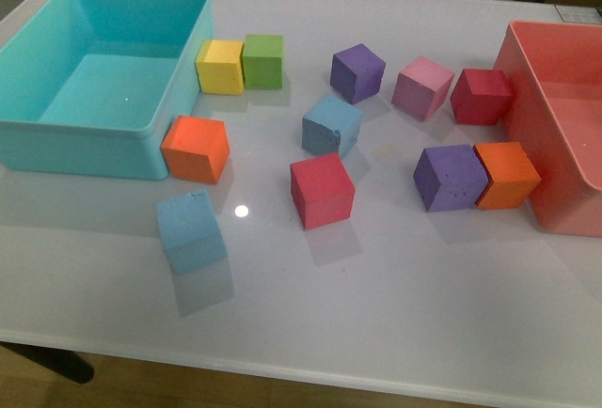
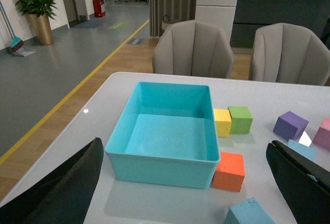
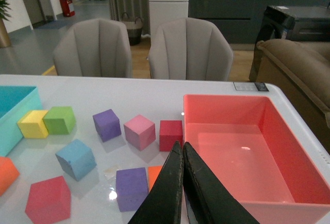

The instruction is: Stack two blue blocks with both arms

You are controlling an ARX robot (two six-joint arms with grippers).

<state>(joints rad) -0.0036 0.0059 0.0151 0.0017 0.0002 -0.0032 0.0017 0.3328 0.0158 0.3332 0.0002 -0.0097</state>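
Observation:
Two light blue cubes lie on the white table. The paler blue block (image 1: pixel 191 231) sits at the front left, just in front of an orange cube. The duller blue block (image 1: pixel 331 126), with a chipped corner, sits mid-table. Neither arm shows in the front view. In the left wrist view my left gripper (image 2: pixel 185 146) is open and empty above the table. The paler block (image 2: pixel 247 212) lies low between its fingers, and the duller block (image 2: pixel 301 149) peeks from behind one finger. In the right wrist view my right gripper (image 3: pixel 181 145) is shut and empty, with the duller block (image 3: pixel 76 158) far off to one side.
A large turquoise bin (image 1: pixel 56 131) stands at the left and a red bin (image 1: pixel 555 201) at the right. Loose cubes lie between them: orange (image 1: pixel 196 149), red (image 1: pixel 322 190), yellow (image 1: pixel 220 66), green (image 1: pixel 263 60), purple (image 1: pixel 356 72), pink (image 1: pixel 422 87) and others.

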